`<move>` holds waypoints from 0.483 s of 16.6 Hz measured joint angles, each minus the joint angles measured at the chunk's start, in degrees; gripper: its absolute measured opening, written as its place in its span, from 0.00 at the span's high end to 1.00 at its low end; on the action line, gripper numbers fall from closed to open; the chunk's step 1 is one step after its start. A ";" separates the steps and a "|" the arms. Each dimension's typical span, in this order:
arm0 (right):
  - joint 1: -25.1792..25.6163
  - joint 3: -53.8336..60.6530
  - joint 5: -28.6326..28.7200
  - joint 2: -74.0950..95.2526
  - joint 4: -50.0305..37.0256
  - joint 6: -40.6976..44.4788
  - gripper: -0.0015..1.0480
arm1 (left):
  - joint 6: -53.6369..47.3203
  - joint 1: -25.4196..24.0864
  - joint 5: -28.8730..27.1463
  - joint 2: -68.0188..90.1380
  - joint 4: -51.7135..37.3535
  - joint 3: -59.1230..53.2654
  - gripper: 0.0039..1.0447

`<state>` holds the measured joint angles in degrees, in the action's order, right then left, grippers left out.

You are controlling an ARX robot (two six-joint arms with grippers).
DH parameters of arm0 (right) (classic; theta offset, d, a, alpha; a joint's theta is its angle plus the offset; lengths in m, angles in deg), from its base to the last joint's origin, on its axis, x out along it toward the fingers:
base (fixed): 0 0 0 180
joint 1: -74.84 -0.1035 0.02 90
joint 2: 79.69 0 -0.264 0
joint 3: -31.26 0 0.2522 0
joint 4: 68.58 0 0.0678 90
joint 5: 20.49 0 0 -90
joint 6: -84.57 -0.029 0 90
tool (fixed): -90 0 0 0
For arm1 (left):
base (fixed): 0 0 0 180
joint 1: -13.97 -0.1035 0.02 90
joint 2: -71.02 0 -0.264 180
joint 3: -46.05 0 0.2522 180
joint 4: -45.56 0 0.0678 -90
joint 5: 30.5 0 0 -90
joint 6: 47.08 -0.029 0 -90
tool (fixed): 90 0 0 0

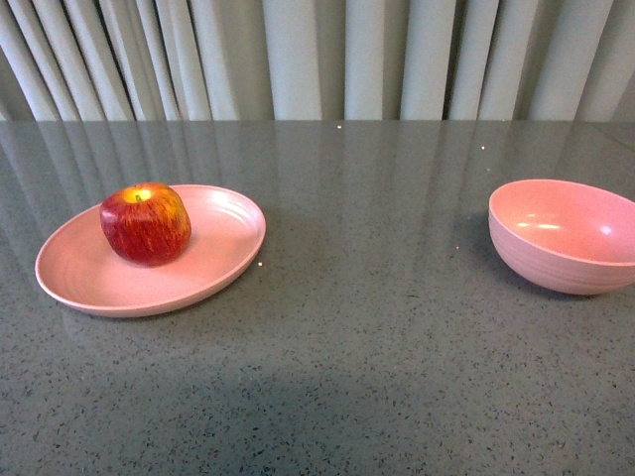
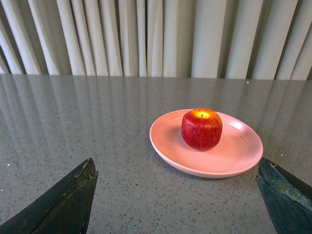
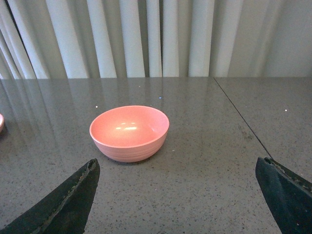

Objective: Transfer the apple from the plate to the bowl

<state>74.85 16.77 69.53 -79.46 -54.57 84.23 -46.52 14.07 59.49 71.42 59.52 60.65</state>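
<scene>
While left gripper (image 2: 176,164) and right gripper (image 3: 176,164) gape wide, speckled grey table (image 1: 397,357), pleated curtain (image 1: 317,59) behind

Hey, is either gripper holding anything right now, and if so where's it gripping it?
Nothing is held. The left gripper and right gripper both have their jaws wide open and empty; the apple sits on the plate.
</scene>
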 joint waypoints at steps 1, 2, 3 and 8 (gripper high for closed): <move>0.00 0.00 0.00 0.00 0.00 0.00 0.06 | 0.00 0.00 0.00 0.00 0.00 0.00 0.06; 0.00 0.00 0.00 0.00 0.00 0.00 0.06 | 0.00 0.00 0.00 0.00 0.00 0.00 0.06; 0.00 0.00 0.00 0.00 0.00 0.00 0.06 | 0.00 0.00 0.00 0.00 0.00 0.00 0.06; 0.00 0.00 0.00 0.00 0.00 0.00 0.06 | 0.00 0.00 0.00 0.00 0.00 0.00 0.06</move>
<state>74.85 16.77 69.53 -79.46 -54.57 84.23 -46.52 14.07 59.49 71.42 59.52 60.65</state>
